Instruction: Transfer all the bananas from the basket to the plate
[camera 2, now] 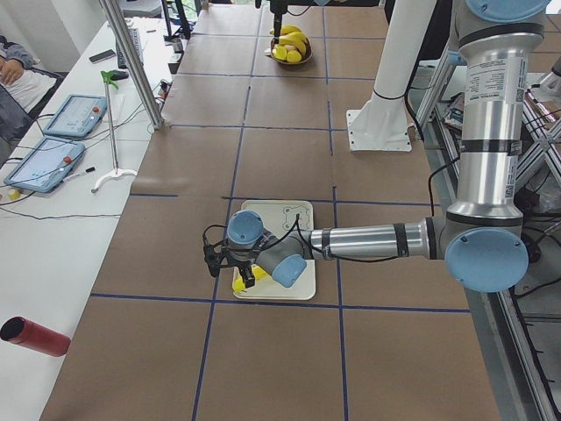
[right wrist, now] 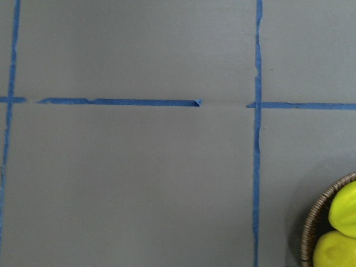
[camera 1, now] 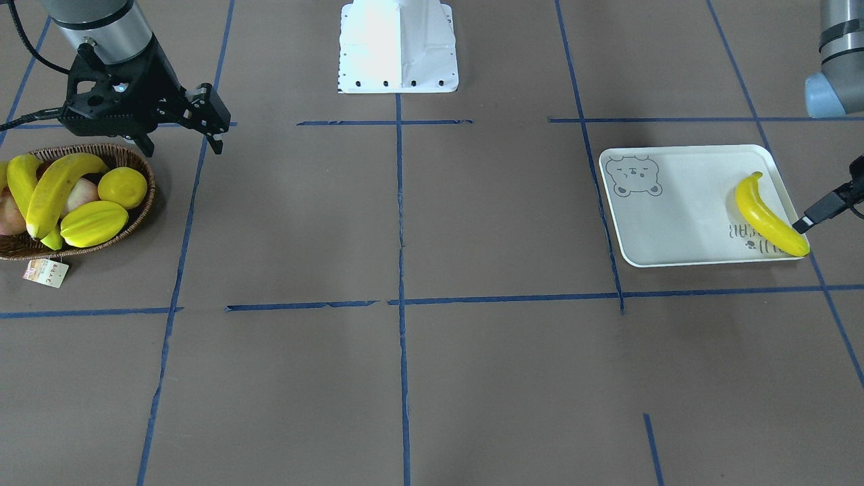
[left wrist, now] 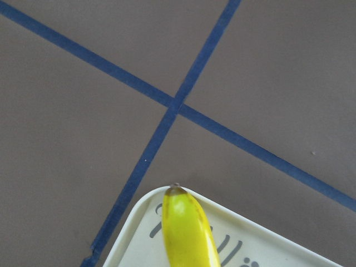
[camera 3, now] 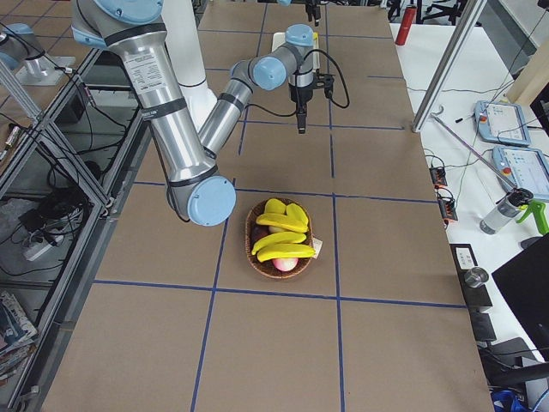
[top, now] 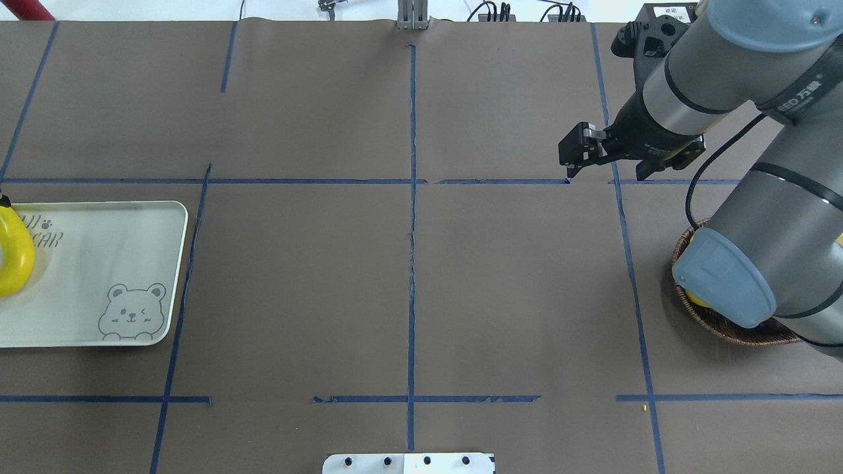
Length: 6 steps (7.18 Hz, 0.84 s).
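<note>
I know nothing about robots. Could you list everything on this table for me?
Long curved yellow bananas: one on the tray; at least two in the basket.
Pale rectangular tray with a bear drawing: one, mint-white, robot's left side.
Woven wicker basket: one, brown, robot's right side.
Round lemon: one, yellow, in basket.
Ridged starfruit: one, yellow, in basket.
Pinkish round fruit: at least one, in basket.
Paper tag: one, beside basket.
Blue tape lines: several, across the brown table.
White pedestal: one, robot's base.
Left arm's fingers: black, by the tray banana; open.
Right arm's fingers: black, open, empty, apart from basket.
</note>
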Each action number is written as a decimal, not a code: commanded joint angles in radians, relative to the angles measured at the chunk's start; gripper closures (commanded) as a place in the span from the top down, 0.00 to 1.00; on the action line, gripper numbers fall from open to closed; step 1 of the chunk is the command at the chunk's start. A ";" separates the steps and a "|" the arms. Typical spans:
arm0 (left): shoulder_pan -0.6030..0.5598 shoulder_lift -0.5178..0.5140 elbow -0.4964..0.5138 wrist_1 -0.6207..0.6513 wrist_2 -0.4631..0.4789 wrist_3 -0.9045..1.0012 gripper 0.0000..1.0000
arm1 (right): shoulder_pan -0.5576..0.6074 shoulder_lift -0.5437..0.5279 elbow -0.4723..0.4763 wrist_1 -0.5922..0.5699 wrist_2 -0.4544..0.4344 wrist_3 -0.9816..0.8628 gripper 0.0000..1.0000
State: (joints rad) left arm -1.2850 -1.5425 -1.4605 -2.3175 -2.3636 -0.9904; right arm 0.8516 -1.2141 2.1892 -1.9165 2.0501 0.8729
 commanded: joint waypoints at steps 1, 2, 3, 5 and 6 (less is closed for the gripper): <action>-0.002 -0.004 -0.089 0.001 -0.019 0.033 1.00 | 0.001 -0.227 0.101 0.078 -0.010 -0.077 1.00; 0.003 -0.019 -0.089 0.000 -0.020 0.033 1.00 | 0.001 -0.372 0.112 0.232 -0.011 -0.069 1.00; 0.003 -0.025 -0.090 0.000 -0.020 0.033 1.00 | 0.001 -0.515 0.095 0.422 -0.013 -0.057 1.00; 0.003 -0.025 -0.098 0.000 -0.020 0.033 1.00 | 0.000 -0.634 0.029 0.658 -0.103 0.158 1.00; 0.004 -0.027 -0.098 0.000 -0.020 0.033 1.00 | 0.000 -0.678 -0.014 0.763 -0.122 0.222 0.99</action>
State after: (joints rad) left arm -1.2820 -1.5674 -1.5569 -2.3178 -2.3838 -0.9572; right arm 0.8520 -1.8323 2.2250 -1.2913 1.9690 0.9915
